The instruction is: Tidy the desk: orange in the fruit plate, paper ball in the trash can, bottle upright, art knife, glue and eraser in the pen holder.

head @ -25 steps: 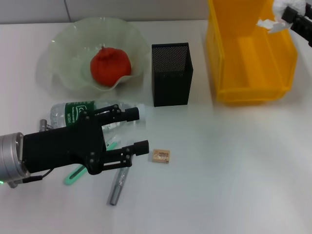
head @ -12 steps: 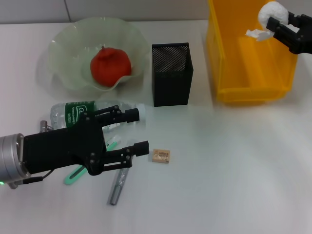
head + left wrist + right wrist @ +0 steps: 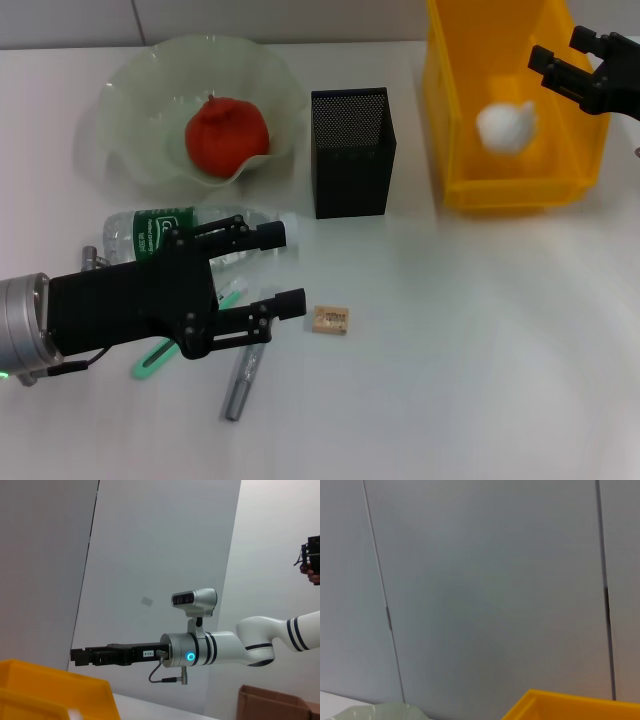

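Our right gripper (image 3: pixel 577 66) open above bright yellow rectangular trash can (image 3: pixel 455 150); crumpled white paper ball (image 3: pixel 505 126) inside it. Our left gripper (image 3: pixel 282 267) open, well above tiny tan eraser (image 3: pixel 331 320).

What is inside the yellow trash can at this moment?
The paper ball is inside the trash can; whether it has landed is unclear. The open right end effector is above the far rim. The near wall hides part of the floor.

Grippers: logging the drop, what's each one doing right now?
Left gripper: open, empty, above the bottle.
Right gripper: open, empty; paper ball in the trash can.
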